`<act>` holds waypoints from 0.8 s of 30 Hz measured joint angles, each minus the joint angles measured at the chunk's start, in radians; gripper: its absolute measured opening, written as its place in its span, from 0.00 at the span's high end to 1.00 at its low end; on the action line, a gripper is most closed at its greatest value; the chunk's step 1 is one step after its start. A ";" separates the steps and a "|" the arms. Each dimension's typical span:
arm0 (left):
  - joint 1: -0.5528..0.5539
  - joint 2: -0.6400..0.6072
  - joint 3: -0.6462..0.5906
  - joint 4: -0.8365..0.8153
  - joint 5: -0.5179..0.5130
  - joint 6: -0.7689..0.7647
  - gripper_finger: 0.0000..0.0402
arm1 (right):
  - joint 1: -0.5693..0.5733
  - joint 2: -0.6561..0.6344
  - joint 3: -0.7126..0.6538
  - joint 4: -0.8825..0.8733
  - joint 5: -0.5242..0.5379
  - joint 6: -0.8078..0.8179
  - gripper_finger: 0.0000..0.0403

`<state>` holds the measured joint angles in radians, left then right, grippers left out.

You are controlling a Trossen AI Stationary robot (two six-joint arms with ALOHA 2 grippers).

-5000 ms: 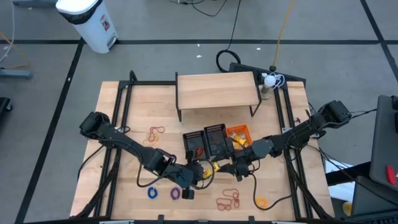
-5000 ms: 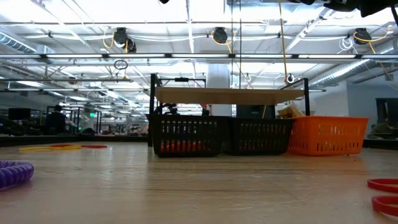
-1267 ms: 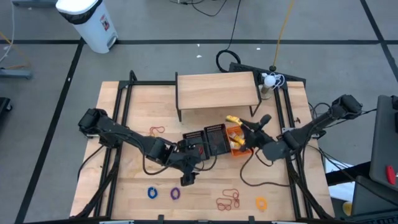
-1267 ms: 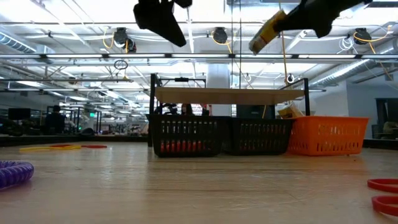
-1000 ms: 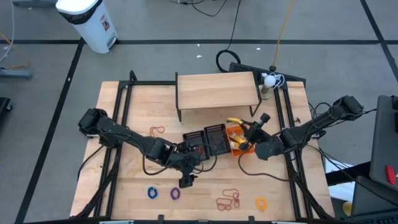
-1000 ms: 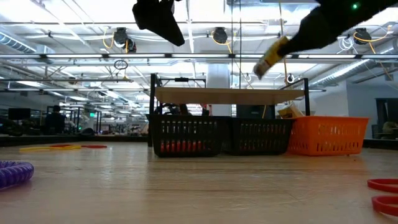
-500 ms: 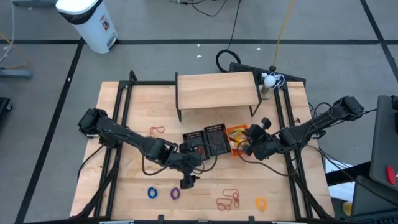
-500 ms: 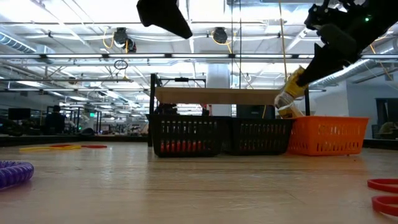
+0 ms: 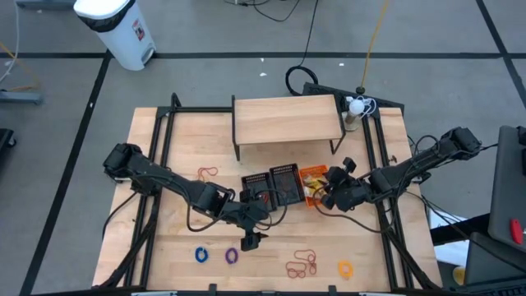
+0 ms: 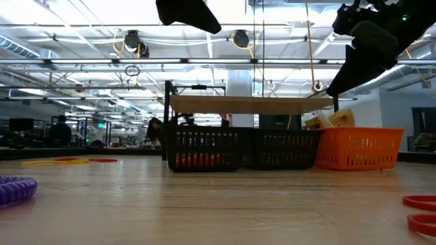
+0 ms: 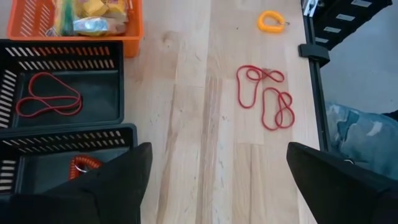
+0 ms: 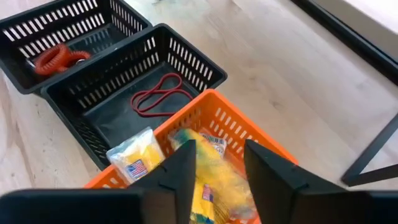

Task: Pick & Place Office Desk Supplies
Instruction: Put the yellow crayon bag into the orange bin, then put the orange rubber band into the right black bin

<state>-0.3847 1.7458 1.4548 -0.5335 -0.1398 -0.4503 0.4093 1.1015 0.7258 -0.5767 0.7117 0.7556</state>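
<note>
Right gripper (image 12: 214, 171), fingers parted, hangs over the orange basket (image 9: 315, 174) at centre right, where yellow packets (image 12: 134, 163) lie, one apparently loose. Left gripper (image 11: 214, 180), spread wide, hovers above bare boards lower centre, red loops (image 11: 264, 96) near the table edge.

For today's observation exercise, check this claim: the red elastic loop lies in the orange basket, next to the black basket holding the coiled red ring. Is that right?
Not quite. The red loop lies in a black basket, not the orange basket, which holds yellow packets. The right wrist view shows this. The rest stands: that basket sits next to the other black basket holding the coiled red ring.
</note>
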 joint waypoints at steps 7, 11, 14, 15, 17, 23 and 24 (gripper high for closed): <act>0.000 0.000 0.000 0.012 0.000 0.000 0.07 | -0.001 0.000 0.000 0.006 -0.003 -0.028 0.55; 0.000 0.000 0.000 0.020 -0.001 0.000 0.05 | -0.001 0.000 0.000 0.061 -0.007 -0.046 0.50; 0.000 0.000 0.000 0.035 -0.001 0.000 0.05 | -0.001 0.000 0.000 0.122 -0.007 -0.077 0.49; 0.000 0.000 0.000 0.044 -0.001 0.000 0.05 | -0.001 0.000 0.000 0.142 -0.007 -0.091 0.49; 0.000 0.000 0.000 0.066 -0.001 0.000 0.06 | 0.000 0.000 0.000 0.183 -0.007 -0.108 0.49; 0.000 0.000 0.000 0.177 -0.002 0.000 0.09 | -0.002 0.000 0.000 0.348 -0.006 -0.180 0.51; 0.000 0.000 0.000 0.199 -0.002 0.000 0.09 | -0.002 0.000 0.000 0.370 -0.006 -0.192 0.51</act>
<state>-0.3847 1.7458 1.4544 -0.3346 -0.1413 -0.4500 0.4068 1.1019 0.7258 -0.2070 0.7055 0.5636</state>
